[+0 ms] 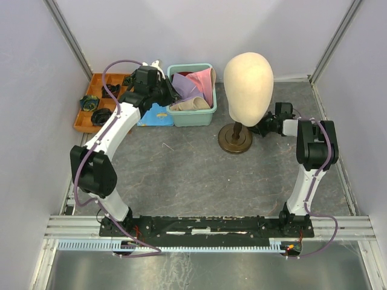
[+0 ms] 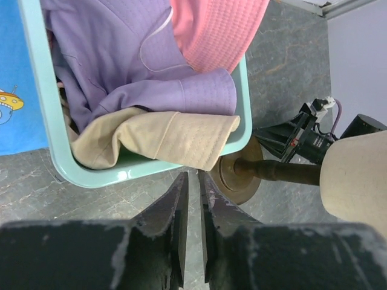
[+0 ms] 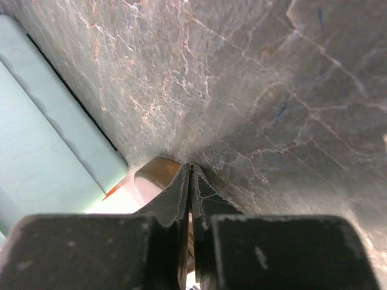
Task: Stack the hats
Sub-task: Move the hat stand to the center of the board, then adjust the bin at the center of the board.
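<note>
We're looking into a robotics lab test cell: blank pale walls framed by aluminium posts, a left arm and a right arm bolted to a black base plate on metal rails, and purple cables looping loose. Staged props sit on the grey table: a mannequin head and a teal bin of hats.

The left arm stretches from its base toward 12 o'clock, its elbow bowed out at 9 o'clock and its wrist turned toward 3 o'clock. The left gripper stands slightly ajar, with a narrow slit between its fingers, holding nothing. The right arm rises folded, wrist pointing to 9 o'clock. The right gripper is pressed closed, empty.
</note>
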Controlling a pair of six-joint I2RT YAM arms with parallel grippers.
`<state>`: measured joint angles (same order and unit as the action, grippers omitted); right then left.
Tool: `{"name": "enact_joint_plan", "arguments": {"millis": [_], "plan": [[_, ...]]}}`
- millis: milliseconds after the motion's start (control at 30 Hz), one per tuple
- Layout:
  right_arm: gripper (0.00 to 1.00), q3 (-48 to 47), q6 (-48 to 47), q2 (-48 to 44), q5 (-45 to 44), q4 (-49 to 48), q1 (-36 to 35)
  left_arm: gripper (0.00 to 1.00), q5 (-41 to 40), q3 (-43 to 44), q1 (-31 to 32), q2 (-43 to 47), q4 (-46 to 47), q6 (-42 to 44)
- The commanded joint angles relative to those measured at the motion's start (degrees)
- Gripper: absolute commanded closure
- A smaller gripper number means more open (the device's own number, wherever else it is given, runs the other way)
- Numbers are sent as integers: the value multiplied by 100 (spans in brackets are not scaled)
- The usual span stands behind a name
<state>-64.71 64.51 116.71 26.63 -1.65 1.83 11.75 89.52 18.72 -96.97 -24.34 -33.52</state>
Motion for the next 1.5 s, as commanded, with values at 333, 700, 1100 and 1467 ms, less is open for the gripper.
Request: {"name": "enact_joint_plan", "arguments": {"millis": [333,700,1100,1467], "plan": [[69,-393,-1124,-735,-269,1563,99,70,-139,926,556,-285,-678,998],[60,-286,-1269,-1123,-107,1744,391,68,-1445,2358,924,-1448,-1482,1631],[53,-247,-1289,-1287,24,1777,535,59,-3107,3429,875,-1961,-1818,1835],[37,-220,-1342,-1417,88,1814,557,54,-2058,4902,-213,-3231,-1966,1065]]}}
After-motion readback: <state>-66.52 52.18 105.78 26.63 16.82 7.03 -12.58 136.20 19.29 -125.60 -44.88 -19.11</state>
